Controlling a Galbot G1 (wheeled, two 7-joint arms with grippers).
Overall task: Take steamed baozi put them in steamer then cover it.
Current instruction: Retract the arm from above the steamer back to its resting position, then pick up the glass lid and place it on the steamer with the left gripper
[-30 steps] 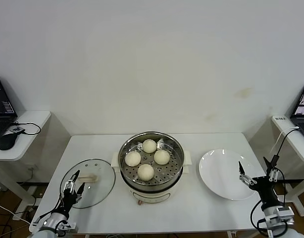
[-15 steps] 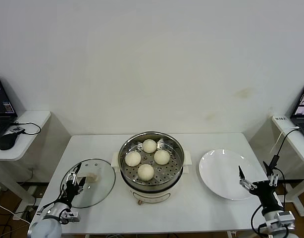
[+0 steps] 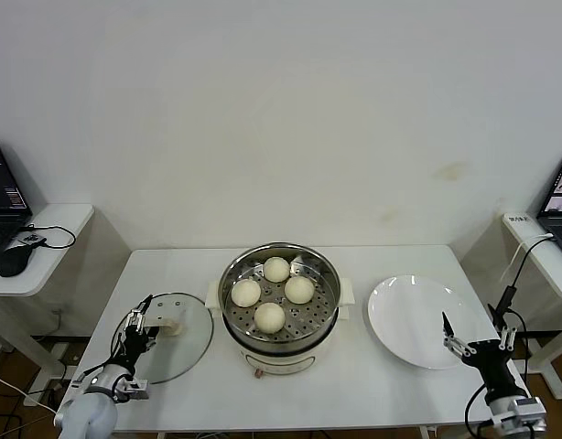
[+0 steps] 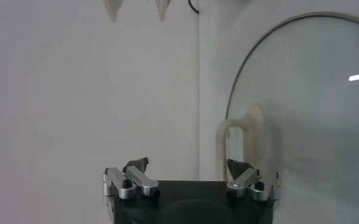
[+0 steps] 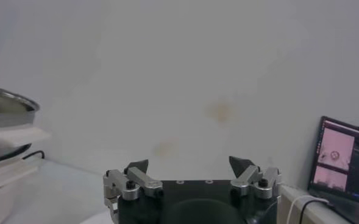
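The steamer (image 3: 290, 355) stands at the table's middle with four baozi (image 3: 269, 316) on its perforated tray. The cover (image 3: 185, 352), a clear glass lid, lies flat on the table to the steamer's left, with its cream handle (image 3: 169, 326) up. My left gripper (image 3: 141, 323) is open and empty over the lid's left edge, close to the handle. In the left wrist view the gripper (image 4: 188, 165) is open, with the handle (image 4: 235, 137) just ahead of one finger and the lid glass (image 4: 301, 103) beyond. My right gripper (image 3: 473, 340) is open and empty at the table's front right.
An empty white plate (image 3: 414, 322) lies to the right of the steamer, next to the right gripper. Side desks with laptops stand at both sides. The steamer's rim (image 5: 8, 105) shows in the right wrist view, with the right gripper (image 5: 189, 164) open.
My left gripper has moved forward over the lid's edge towards its handle. My right gripper has drawn back a little towards the table's front right corner.
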